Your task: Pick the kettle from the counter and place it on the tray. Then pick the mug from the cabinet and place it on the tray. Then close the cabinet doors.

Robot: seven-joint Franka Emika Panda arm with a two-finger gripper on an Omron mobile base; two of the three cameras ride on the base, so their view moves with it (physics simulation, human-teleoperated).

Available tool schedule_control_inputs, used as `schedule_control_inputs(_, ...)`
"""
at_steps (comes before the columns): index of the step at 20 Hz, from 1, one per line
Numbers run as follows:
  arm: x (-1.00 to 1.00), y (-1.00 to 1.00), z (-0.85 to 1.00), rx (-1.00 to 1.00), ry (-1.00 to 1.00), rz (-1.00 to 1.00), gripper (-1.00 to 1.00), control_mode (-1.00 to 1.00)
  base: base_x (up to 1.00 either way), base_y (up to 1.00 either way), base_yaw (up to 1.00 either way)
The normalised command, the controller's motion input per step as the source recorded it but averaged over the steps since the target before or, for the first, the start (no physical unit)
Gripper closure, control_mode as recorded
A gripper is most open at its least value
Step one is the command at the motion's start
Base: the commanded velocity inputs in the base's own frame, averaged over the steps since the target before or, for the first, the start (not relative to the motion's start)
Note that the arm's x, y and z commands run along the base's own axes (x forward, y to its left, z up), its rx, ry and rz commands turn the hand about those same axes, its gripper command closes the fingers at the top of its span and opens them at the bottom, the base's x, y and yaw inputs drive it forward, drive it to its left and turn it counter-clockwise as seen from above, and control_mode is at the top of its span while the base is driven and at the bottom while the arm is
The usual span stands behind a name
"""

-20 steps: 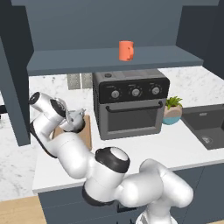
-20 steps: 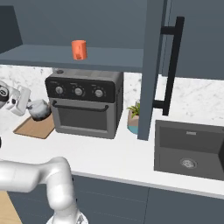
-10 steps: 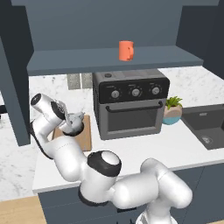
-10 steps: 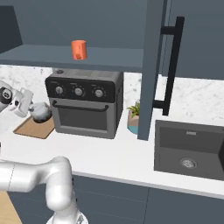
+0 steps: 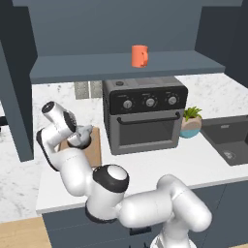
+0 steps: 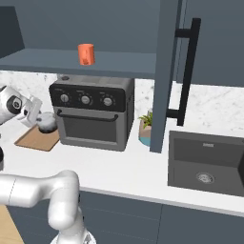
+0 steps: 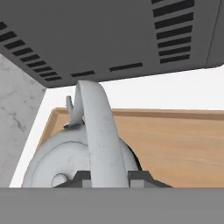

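The silvery kettle (image 5: pixel 83 137) hangs low over the wooden tray (image 5: pixel 95 151), left of the oven on the counter (image 5: pixel 145 162). My gripper (image 5: pixel 76 131) is shut on its arched handle. In the hand view the handle (image 7: pixel 98 131) runs up between my fingertips, with the kettle (image 7: pixel 52 162) body below and the tray (image 7: pixel 175 144) behind it. I cannot tell whether the kettle's base touches the board. From the right I see the kettle (image 6: pixel 46 122), the gripper (image 6: pixel 36 112) and the tray (image 6: pixel 36 138). The orange mug (image 5: pixel 139 55) stands on the cabinet shelf (image 5: pixel 87 65), also mug (image 6: pixel 86 54).
A black toaster oven (image 5: pixel 145 118) stands right beside the tray. A potted plant (image 5: pixel 192 122) and a dark sink (image 6: pixel 207 162) lie further right. The cabinet doors are open: the left door (image 5: pixel 14 101) and the right door (image 6: pixel 167 71) with its black bar handle (image 6: pixel 189 71).
My hand has sunk a little with the kettle, down toward the tray. The mug and the doors have not moved.
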Motion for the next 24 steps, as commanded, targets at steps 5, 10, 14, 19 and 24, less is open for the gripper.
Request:
schedule_control_inputs(5,0.35,0.0,-0.19,0.04,0.01,0.0,1.0,-1.0,0.0,0.0,0.0)
schedule_control_inputs(10,0.34,0.04,-0.19,0.0,0.04,0.0,1.0,-1.0,0.0,0.0,0.0)
schedule_control_inputs(14,0.34,0.12,-0.21,0.0,0.04,0.0,1.0,-1.0,0.0,0.0,0.0)
schedule_control_inputs(19,0.2,0.03,-0.29,0.0,0.01,0.0,-1.0,-1.0,0.0,0.0,0.0)
schedule_control_inputs(24,0.0,0.0,-0.32,0.0,0.0,0.0,-1.0,-1.0,0.0,0.0,0.0)
